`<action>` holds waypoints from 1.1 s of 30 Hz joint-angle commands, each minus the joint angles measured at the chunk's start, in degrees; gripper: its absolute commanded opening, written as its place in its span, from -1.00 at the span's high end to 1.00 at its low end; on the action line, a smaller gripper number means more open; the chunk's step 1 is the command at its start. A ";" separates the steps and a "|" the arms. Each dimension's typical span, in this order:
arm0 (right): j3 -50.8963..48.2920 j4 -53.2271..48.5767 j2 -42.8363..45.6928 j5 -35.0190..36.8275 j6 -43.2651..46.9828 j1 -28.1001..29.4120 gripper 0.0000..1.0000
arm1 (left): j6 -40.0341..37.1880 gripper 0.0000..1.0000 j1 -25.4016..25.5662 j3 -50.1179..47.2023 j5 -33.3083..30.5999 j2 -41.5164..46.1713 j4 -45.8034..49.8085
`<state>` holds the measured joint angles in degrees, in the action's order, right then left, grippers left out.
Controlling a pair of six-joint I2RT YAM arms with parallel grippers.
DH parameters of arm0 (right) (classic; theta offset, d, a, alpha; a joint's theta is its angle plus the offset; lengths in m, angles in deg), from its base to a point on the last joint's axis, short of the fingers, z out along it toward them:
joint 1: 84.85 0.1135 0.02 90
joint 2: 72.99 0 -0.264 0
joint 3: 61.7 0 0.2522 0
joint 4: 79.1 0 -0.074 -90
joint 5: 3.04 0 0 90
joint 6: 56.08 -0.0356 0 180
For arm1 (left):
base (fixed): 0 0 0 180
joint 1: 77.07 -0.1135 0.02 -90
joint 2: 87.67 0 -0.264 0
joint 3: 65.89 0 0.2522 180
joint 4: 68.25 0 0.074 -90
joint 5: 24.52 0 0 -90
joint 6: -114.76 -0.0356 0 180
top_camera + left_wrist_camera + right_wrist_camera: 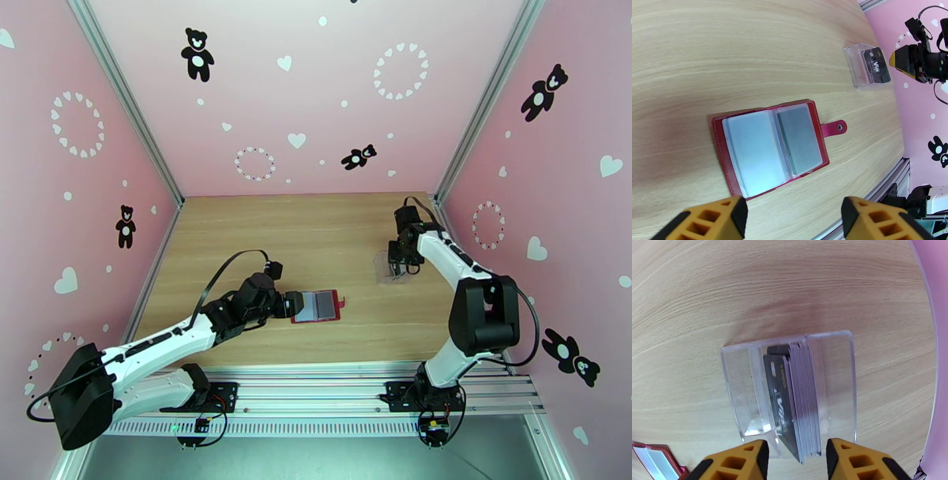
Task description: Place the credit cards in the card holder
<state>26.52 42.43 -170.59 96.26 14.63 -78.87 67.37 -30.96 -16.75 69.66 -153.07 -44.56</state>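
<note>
Listing from the near edge of the wooden tabletop [316,229] outward.

1. Left end effector [794,210]: yellow fingers spread apart, holding nothing, poised low just short of the card holder.
2. Card holder [770,150]: dark red, lying open and flat near the tabletop's middle, clear-sleeved pockets facing up, snap tab sticking out from one side. The pocket on the tab side reads darker grey; whether a card sits inside cannot be told.
3. Clear plastic case [738,390]: standing on the tabletop towards the far right, well apart from the card holder.
4. Credit cards [798,405]: a stack on edge inside the case, front card black with "Vip" lettering, the rest showing grey edges.
5. Right end effector [796,450]: fingers apart above the case, one either side of the stack; contact with the cards cannot be told.
</note>
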 commanded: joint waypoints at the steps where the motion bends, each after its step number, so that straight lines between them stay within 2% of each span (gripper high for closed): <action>1: 3.38 -3.60 -3.04 1.42 1.34 -0.18 0.08 | -0.23 -0.35 -1.01 -0.92 1.16 -0.28 -0.39; 4: 4.58 -3.70 -4.30 1.73 1.52 -0.48 0.06 | 0.56 -0.36 -1.83 -2.64 5.42 -0.08 -4.21; 22: 5.87 -4.86 -9.28 2.93 1.89 -0.69 0.04 | 0.61 -0.36 -2.78 -1.27 6.08 -6.01 -5.54; 33: 5.79 -4.82 -7.69 5.56 1.19 -0.72 0.05 | 1.00 -0.36 -2.78 -1.52 6.27 -6.73 -6.22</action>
<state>30.89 38.91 -179.11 99.56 16.34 -79.31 67.87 -33.30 -18.55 74.73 -159.32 -49.63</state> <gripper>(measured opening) 0.475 0.680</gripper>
